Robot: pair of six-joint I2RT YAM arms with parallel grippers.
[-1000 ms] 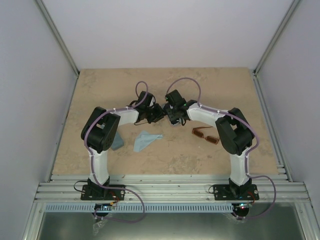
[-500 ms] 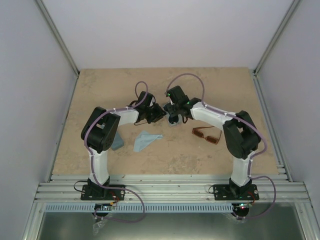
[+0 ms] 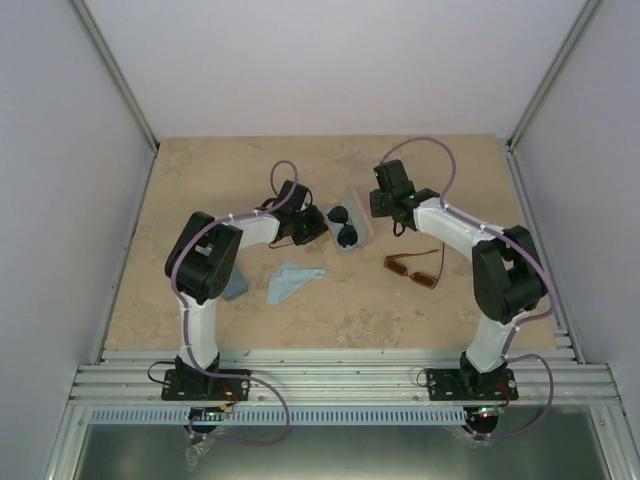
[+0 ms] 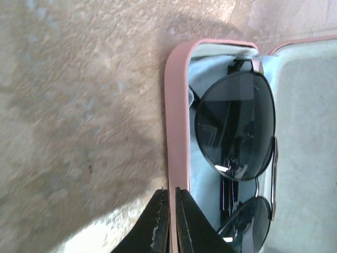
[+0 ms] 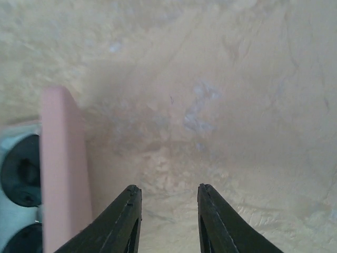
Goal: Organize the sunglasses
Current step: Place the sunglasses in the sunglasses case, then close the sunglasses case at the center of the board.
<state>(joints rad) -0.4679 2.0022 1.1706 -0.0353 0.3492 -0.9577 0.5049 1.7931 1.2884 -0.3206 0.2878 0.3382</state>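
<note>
Pale, stone-patterned counter [image 3: 200,170] fills the floor of a white-walled enclosure, with both arms bolted at its near edge. Furthest left, a pale blue item [image 3: 236,289] lies half hidden under the left arm [image 3: 215,255]; what it is cannot be told. Just right of it, a light blue cloth [image 3: 293,280] lies crumpled on the counter, clear of everything else.

The left arm reaches in towards the centre. The left jaws are almost fully closed, pinching the left rim of the open pink case [image 4: 177,116]: the pink wall runs down between the two dark fingers [image 4: 156,224].

Inside that case, on its pale blue lining, lie the black wire-frame sunglasses [image 4: 235,126], with round dark lenses facing up and one lens behind the other along the length of the case. The case sits at mid-counter, between the two wrists.

Right of the case, the right jaws stand apart with nothing between them, over bare counter just beside the case's pink edge.

Nearer the front and further right, the amber-brown sunglasses [image 3: 412,270] rest on the counter, outside any case, close beside the right arm [image 3: 470,235].
</note>
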